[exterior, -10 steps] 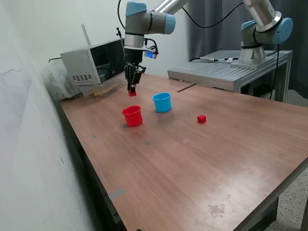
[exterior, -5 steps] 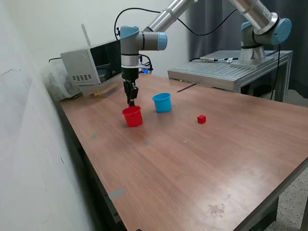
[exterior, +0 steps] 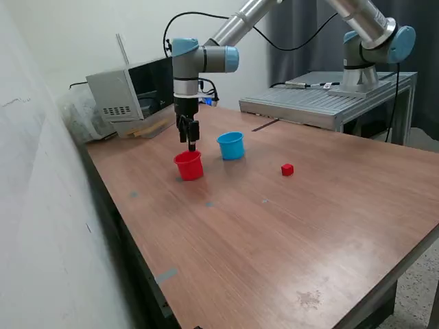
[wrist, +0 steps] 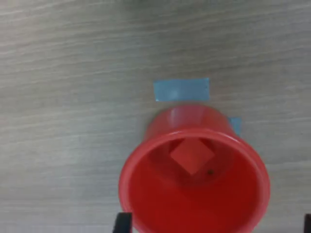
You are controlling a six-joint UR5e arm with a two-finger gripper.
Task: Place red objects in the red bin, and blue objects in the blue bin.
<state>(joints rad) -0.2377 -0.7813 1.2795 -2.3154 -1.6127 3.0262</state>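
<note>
While the claw [exterior: 191,145] hangs over the red cup [exterior: 188,165], jaw state unclear, one red cube [wrist: 191,155] sits inside; wood bench [exterior: 288,226], grey curtain [exterior: 309,31] behind.

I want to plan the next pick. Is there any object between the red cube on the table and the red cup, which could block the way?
Nothing visible blocks it. The red cube lies alone on the table, to the exterior view's right of the red cup. The blue cup stands farther back, beside that line. The gripper hangs above the red cup.
</note>
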